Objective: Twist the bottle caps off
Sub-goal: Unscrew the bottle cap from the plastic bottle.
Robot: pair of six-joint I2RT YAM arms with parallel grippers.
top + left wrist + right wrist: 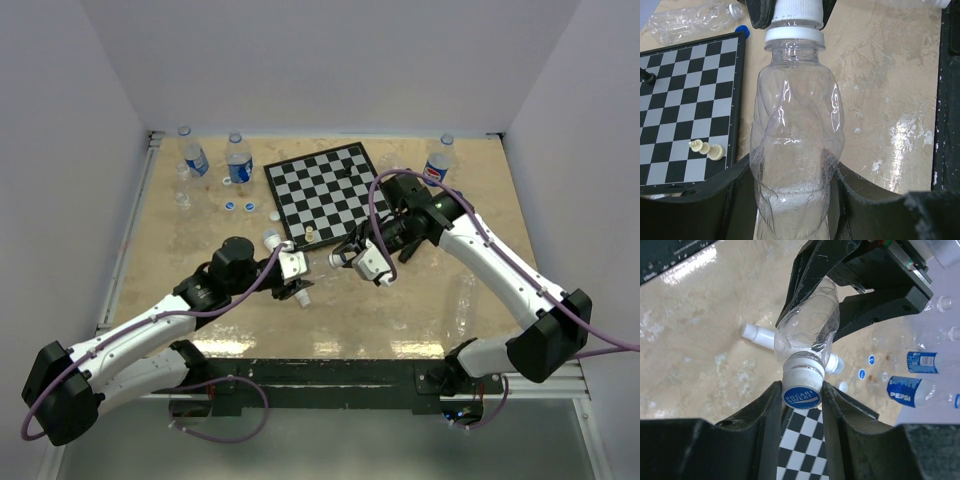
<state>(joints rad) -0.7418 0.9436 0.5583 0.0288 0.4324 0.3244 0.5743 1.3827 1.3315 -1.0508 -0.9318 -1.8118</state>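
Observation:
A clear, label-less bottle (795, 125) hangs above the table between my two arms, just in front of the chessboard. My left gripper (792, 187) is shut on its lower body, one finger on each side. The bottle's cap (801, 390) is white with a blue top, and it sits on the neck. My right gripper (801, 401) is shut on that cap, its pads pressed against the ribbed sides. From above, the left gripper (295, 272) and right gripper (352, 258) face each other. The bottle itself barely shows there.
The chessboard (325, 190) lies at the back centre with a pale chess piece (707, 148) near its front edge. Labelled bottles (195, 155) (238, 160) stand back left, and a Pepsi bottle (437, 165) back right. Loose blue caps (230, 206) and a white stick-shaped object (757, 333) lie on the table.

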